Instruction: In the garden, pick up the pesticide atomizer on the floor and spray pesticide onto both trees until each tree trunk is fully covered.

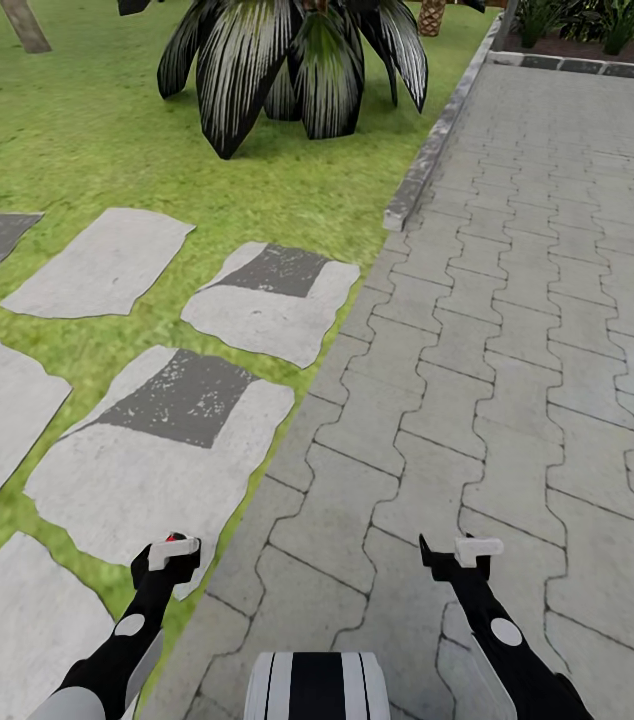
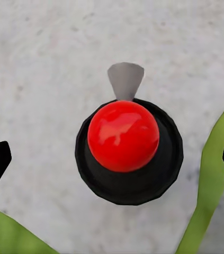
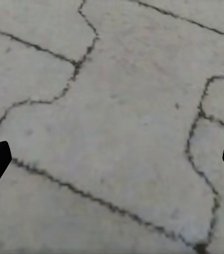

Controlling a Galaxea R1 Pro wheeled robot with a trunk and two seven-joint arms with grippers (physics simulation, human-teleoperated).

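The pesticide atomizer (image 2: 123, 135) is seen from straight above in the left wrist view: a red round top on a black round body, with a grey nozzle tip, standing on a pale stone slab. My left gripper (image 2: 114, 157) hangs open directly over it, one finger on each side and apart from it. In the head view a bit of the atomizer's red top (image 1: 173, 538) peeks out beside the left gripper (image 1: 167, 560). My right gripper (image 1: 457, 555) is open over the grey paving, holding nothing. A bare grey-brown tree trunk (image 1: 25, 25) stands on the lawn far ahead on the left.
Irregular stepping stones (image 1: 107, 262) lie in the grass on the left. An interlocking paved path (image 1: 517, 350) runs along the right, with a raised kerb (image 1: 427, 160) at its far edge. A dark broad-leafed plant (image 1: 297, 60) stands ahead.
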